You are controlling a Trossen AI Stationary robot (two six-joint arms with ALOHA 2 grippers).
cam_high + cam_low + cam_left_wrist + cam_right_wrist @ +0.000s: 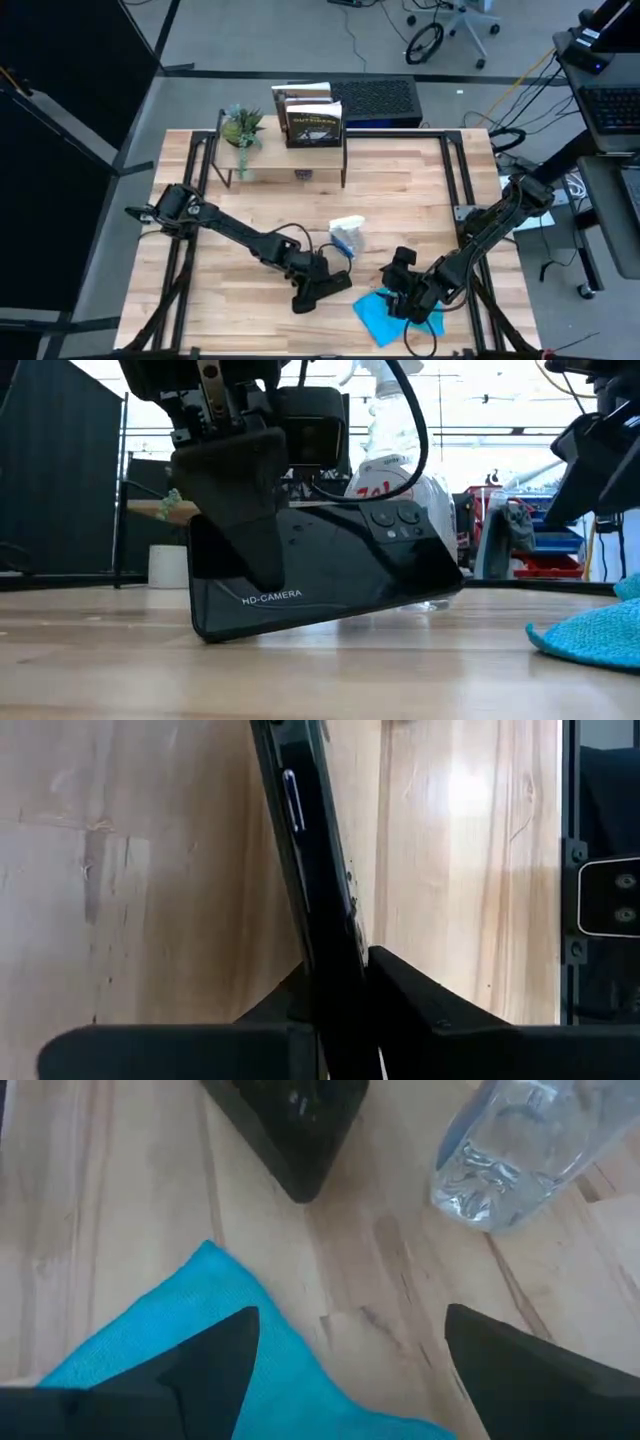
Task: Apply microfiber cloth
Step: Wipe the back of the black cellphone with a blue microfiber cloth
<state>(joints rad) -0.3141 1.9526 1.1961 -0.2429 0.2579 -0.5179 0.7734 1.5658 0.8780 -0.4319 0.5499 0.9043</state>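
Turquoise microfiber cloth [385,316]: soft fabric, lying crumpled and flat on the wooden table [400,190], at about 5 o'clock from the table's middle, near the front edge. One corner of it shows at the far right of the low view [595,635].

Right gripper [407,288]: low over the cloth's edge, fingers spread wide. In the right wrist view one finger [215,1355] stands over the blue fabric and the other over bare wood; whether either touches the cloth cannot be told.

Black phone [330,575]: glossy, marked "HD-CAMERA", tilted on one long edge with its lower corner on the table. Position about 6 o'clock from the table's middle, at 9 o'clock from the cloth and just apart from it.

Left gripper [318,283]: pinching the phone, its fingers [440,1015] pressed against both faces of the thin body.

Clear spray bottle [347,236]: lying on the wood near the centre, at 12 o'clock from the gap between phone and cloth, touching neither.

Small dark metal rack [285,160]: at 12 o'clock near the far edge, carrying a potted plant [241,127] and standing books [310,118].
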